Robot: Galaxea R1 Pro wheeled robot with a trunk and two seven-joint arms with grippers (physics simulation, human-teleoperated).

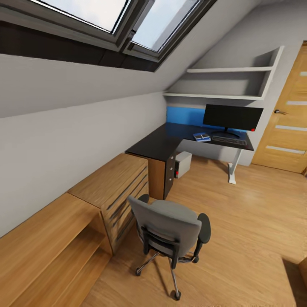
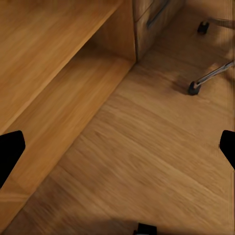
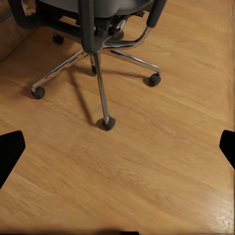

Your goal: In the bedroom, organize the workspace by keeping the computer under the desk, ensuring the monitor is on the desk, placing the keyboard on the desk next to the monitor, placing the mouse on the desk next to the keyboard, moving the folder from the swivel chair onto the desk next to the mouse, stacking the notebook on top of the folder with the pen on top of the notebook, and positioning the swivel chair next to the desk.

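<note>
The swivel chair (image 1: 168, 230) stands on the wood floor close in front of me, its grey back turned to me; its chrome star base (image 3: 98, 63) fills the right wrist view. Far back, the black-topped desk (image 1: 162, 143) carries the monitor (image 1: 232, 117), the keyboard (image 1: 230, 139) in front of it, and a small blue-and-white flat item (image 1: 201, 137). The grey computer (image 1: 183, 164) sits under the desk. My left gripper (image 2: 118, 149) and right gripper (image 3: 118, 149) hang open over bare floor, holding nothing. Folder, pen and mouse cannot be made out.
A light-wood drawer chest (image 1: 115, 187) and a low wooden bench (image 1: 47, 251) line the left wall. A dark drawer unit (image 1: 169, 172) stands under the desk's near end. Wall shelves (image 1: 230, 81) hang above the desk and a wooden door (image 1: 285, 115) is at right.
</note>
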